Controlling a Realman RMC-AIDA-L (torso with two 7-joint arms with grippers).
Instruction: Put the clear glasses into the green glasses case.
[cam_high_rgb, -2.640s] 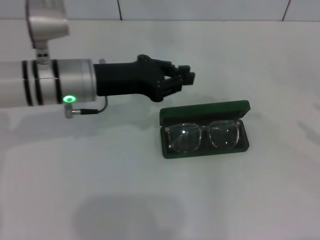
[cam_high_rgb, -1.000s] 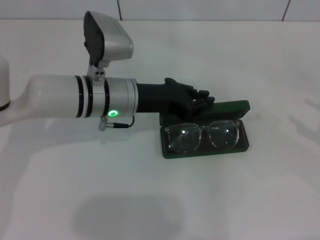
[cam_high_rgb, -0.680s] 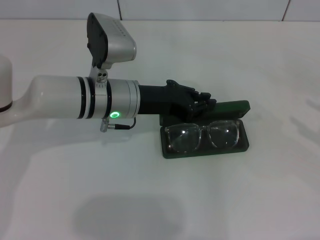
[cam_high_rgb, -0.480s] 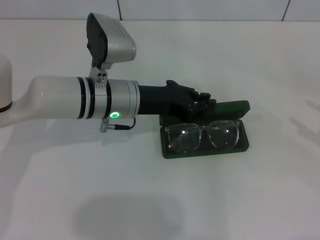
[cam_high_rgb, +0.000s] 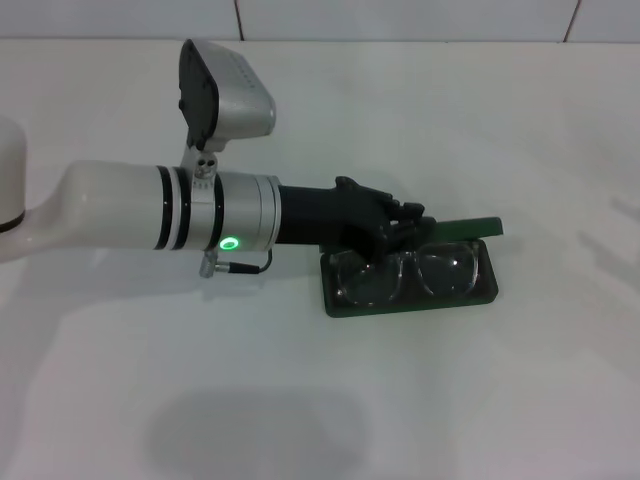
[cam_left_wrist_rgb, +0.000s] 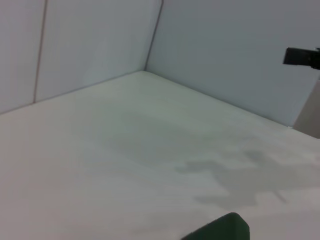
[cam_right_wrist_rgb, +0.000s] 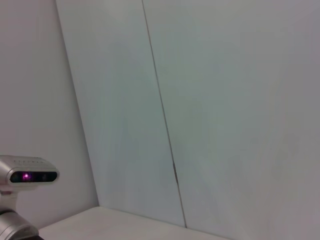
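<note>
Head view: left gripper (cam_high_rgb: 405, 222) at frame centre touches the lid of the green glasses case (cam_high_rgb: 410, 292), finger opening unclear, clear glasses (cam_high_rgb: 405, 272) inside just below, case long axis left-right.

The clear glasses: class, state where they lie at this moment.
In the head view, the clear glasses lie inside the green glasses case, right of centre on the white table, with the left gripper at the half-lowered lid just behind them.
</note>
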